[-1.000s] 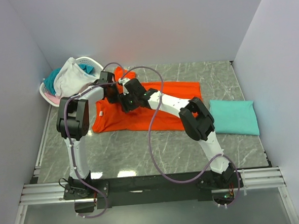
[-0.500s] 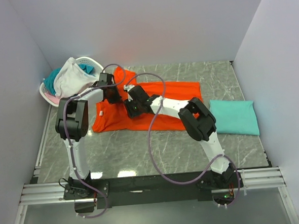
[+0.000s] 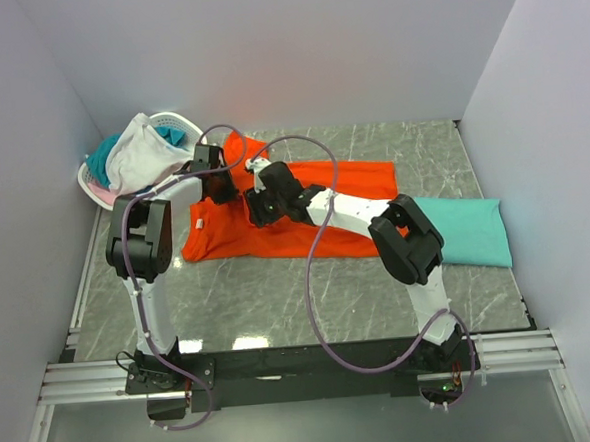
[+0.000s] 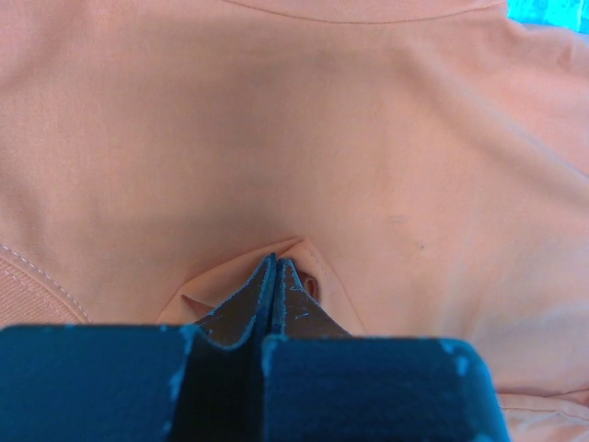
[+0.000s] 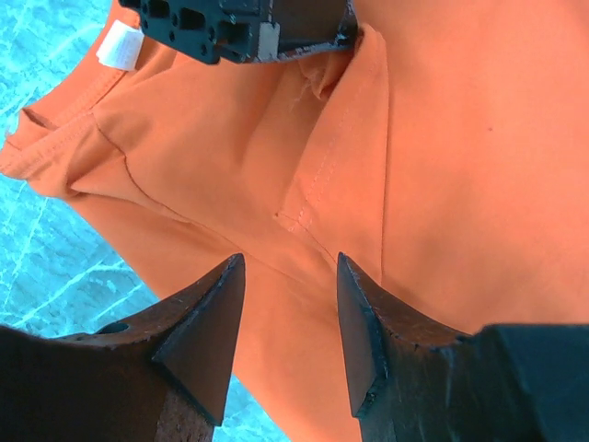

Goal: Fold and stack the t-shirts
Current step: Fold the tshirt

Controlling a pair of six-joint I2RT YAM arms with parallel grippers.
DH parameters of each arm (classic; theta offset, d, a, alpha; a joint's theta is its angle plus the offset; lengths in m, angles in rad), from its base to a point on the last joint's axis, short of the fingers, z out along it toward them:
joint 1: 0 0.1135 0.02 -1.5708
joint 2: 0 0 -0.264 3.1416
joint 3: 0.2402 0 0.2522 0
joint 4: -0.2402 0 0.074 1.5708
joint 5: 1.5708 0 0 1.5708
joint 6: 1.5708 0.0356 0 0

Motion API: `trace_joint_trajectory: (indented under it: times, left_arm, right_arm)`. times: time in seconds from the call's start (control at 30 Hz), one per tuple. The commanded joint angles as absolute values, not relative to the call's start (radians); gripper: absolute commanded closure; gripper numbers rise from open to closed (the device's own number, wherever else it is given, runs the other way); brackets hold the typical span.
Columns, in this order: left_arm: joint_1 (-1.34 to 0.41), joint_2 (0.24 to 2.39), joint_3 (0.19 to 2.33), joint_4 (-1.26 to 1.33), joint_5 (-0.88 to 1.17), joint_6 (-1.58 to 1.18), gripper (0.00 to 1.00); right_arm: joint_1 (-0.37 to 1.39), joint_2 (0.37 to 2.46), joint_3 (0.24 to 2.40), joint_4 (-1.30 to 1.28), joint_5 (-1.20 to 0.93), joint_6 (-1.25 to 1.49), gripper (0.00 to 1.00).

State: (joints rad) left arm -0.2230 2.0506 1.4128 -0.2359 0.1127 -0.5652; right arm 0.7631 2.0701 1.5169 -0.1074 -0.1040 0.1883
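Currently: orange t-shirt pinched by the left arm, right fingers spread

Grey marbled counter [image 3: 279, 292] is enclosed by plain pale walls [image 3: 345, 48] on three sides. The orange t-shirt [image 3: 357, 177] lies spread across the middle of the counter. A folded teal t-shirt [image 3: 471, 232] lies at the right. The white basket [image 3: 184, 121] in the far left corner holds a white garment [image 3: 141, 155], a teal garment [image 3: 105, 150] and a pink garment [image 3: 103, 195].

The left fingers [image 4: 276, 276] are pressed together on a small raised fold of the orange cloth. The right fingers [image 5: 210, 318] are spread above a stitched seam, just beside the left arm's tool.

Compared with one second ago, the right elbow [image 3: 408, 239] has shifted rightward and now overlaps the teal t-shirt's near left corner.
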Motion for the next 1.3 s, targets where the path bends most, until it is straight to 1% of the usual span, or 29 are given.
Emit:
trace_joint_trajectory:
  times: [0.0,0.23,0.37,0.47,0.57,0.63,0.7,1.0,1.07,1.1,1.2,1.27]
  left_arm:
    - [-0.221,2.013,1.439,-0.210,0.127,-0.586,1.00]
    - [-0.212,2.034,1.457,-0.242,0.120,-0.627,1.00]
    - [-0.201,2.036,1.450,-0.233,0.153,-0.637,1.00]
    - [-0.196,2.039,1.447,-0.232,0.166,-0.637,1.00]
    - [-0.189,2.048,1.447,-0.233,0.192,-0.637,1.00]
    - [-0.186,2.052,1.443,-0.232,0.209,-0.641,1.00]
    - [-0.179,2.054,1.439,-0.227,0.221,-0.647,1.00]
    - [-0.167,2.066,1.440,-0.232,0.248,-0.649,1.00]
    - [-0.166,2.065,1.433,-0.224,0.253,-0.647,1.00]
    - [-0.166,2.060,1.431,-0.222,0.255,-0.646,0.99]
    - [-0.166,2.054,1.431,-0.218,0.258,-0.638,1.00]
    - [-0.164,2.052,1.431,-0.213,0.258,-0.635,1.00]
  right_arm:
    - [0.761,2.094,1.565,-0.087,-0.117,0.159,0.48]
    - [0.770,2.175,1.631,-0.098,-0.120,0.198,0.48]
    - [0.772,2.227,1.690,-0.135,-0.103,0.213,0.48]
    - [0.776,2.240,1.701,-0.146,-0.078,0.213,0.48]
    - [0.784,2.252,1.709,-0.156,-0.052,0.215,0.50]
    - [0.795,2.267,1.727,-0.185,-0.008,0.218,0.53]
    - [0.798,2.281,1.746,-0.209,0.033,0.213,0.54]
    - [0.815,2.302,1.749,-0.225,0.061,0.196,0.54]
    - [0.815,2.318,1.775,-0.251,0.095,0.210,0.57]
    - [0.815,2.318,1.781,-0.256,0.103,0.212,0.63]
    - [0.815,2.306,1.776,-0.241,0.126,0.218,0.73]
    - [0.815,2.286,1.775,-0.229,0.149,0.225,0.75]
